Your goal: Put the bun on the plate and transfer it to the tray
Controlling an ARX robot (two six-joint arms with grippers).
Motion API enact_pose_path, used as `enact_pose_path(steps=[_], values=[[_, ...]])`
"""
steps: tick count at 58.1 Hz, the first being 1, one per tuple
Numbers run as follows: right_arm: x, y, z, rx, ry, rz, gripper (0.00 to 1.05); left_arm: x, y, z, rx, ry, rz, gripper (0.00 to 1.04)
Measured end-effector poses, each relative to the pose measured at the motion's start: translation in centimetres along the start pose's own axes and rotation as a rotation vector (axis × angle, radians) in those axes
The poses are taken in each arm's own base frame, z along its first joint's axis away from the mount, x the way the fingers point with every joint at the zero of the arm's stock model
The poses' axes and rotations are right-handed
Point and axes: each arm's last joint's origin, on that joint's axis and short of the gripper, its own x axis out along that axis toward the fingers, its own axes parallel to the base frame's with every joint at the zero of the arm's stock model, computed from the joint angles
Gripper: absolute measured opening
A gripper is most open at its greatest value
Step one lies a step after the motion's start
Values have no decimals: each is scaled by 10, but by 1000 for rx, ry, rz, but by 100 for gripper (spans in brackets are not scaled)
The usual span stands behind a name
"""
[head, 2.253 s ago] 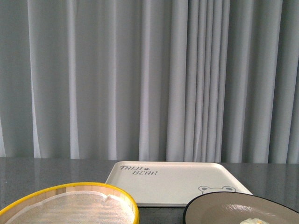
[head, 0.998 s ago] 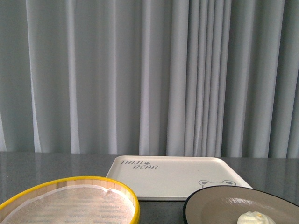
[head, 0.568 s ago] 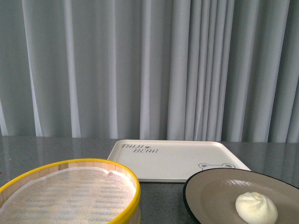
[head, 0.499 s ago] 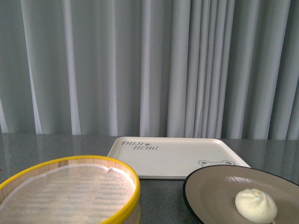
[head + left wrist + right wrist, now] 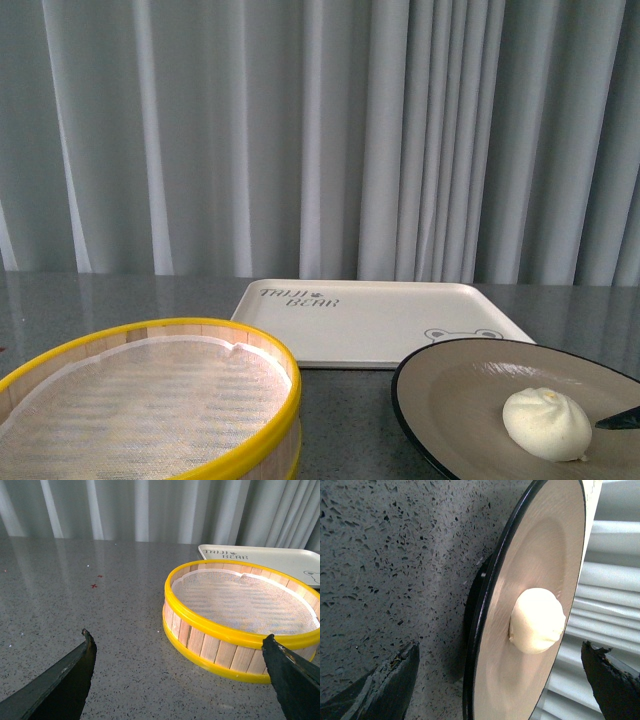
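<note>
From the front, the bun (image 5: 546,424) sits on the plate (image 5: 432,372), near the plate's middle, so the first half of the job looks done and the carry to the tray (image 5: 370,325) is what remains. The tray lies just behind the plate, toward its left, flat and bare apart from its lettering and bear face. The yellow-rimmed steamer basket (image 5: 150,400) stands near the plate's left side. A dark pointed tip (image 5: 620,418) pokes in over the plate's right part, close to the bun. In the left wrist view, the left gripper (image 5: 178,636) is spread wide and holds nothing, well left of the plate with the basket between them, so it is out of the way. In the right wrist view, the right gripper (image 5: 501,647) is also spread and empty, with the plate's black rim and the bun showing between its fingers. Whether either finger touches the plate I cannot tell. To do this well, I judge it should bite the rim squarely, clear of the bun, lift the plate level so the round bun does not roll, clear the tray's raised edge, then set it down flat. The basket is the nearest obstacle, but it lies off the path.
</note>
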Motion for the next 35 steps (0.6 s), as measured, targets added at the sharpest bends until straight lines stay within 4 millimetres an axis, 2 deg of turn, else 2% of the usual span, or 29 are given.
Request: enact_pose_path(steps=[22,30,35], values=[[11,-8,-1,-2,-13,6,95,0,0,0,0,0,0,98],[13,-7,-1,4,-14,18,74,0,0,0,0,0,0,98],[13,-3,-2,4,-18,29,56,0,0,0,0,0,0,98]])
